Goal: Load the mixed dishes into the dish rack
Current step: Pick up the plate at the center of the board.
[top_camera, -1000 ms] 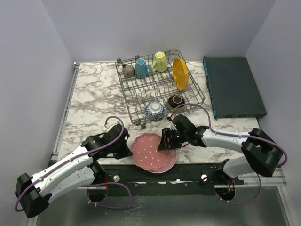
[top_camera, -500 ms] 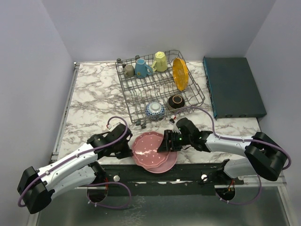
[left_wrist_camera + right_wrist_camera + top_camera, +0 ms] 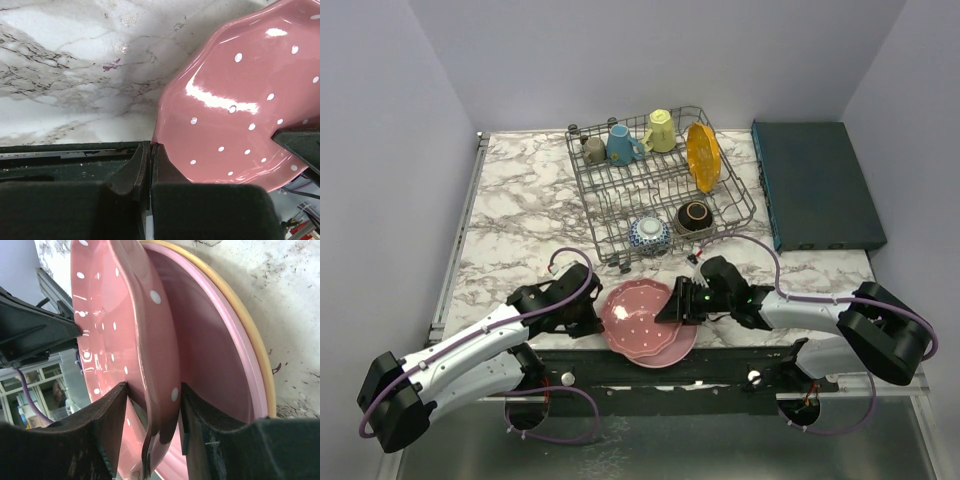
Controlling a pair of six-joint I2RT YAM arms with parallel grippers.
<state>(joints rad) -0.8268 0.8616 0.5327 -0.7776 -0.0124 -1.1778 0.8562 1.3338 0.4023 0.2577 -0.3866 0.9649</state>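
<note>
A pink white-dotted plate [image 3: 635, 312] lies tilted on a second pink plate [image 3: 677, 346] at the table's near edge, its right side raised. My right gripper [image 3: 672, 310] is closing on the top plate's right rim; in the right wrist view the plate [image 3: 125, 315] sits between my two pads, right gripper [image 3: 152, 390]. Under the lower pink plate [image 3: 215, 340] an orange rim [image 3: 256, 352] shows. My left gripper [image 3: 595, 318] is shut, its tips [image 3: 151, 146] pinching the left edge of the plate [image 3: 240, 100]. The dish rack [image 3: 720, 215] stands behind.
The rack holds a grey mug [image 3: 594, 150], a blue mug [image 3: 620, 145], a yellow mug [image 3: 661, 131], an upright orange plate [image 3: 703, 156], a blue-white bowl [image 3: 649, 233] and a dark brown bowl [image 3: 694, 216]. A flat teal box [image 3: 815, 185] lies at the right.
My right gripper has narrowed onto the top pink plate's rim, and that side of the plate has risen. My left gripper stayed shut on the plate's left edge.
</note>
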